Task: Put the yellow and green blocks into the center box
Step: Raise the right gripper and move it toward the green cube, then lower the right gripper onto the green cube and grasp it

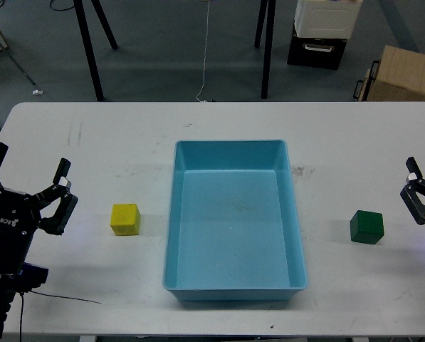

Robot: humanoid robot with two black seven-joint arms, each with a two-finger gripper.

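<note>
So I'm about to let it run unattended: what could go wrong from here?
The yellow block sits close to the blue box, so the left gripper could knock the wall while grasping. The right gripper is partly out of view at the table's edge beside the green block, so its approach is hard to check.

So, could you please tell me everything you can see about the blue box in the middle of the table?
The blue box is a light blue rectangular tub, plastic by its look, with a rolled rim, sloping walls and rounded corners. It stands upright and open on the white table, long side running away from me. It holds nothing but a few small specks on its floor. Nothing touches it: the yellow block lies to its left, the green block to its right.
</note>
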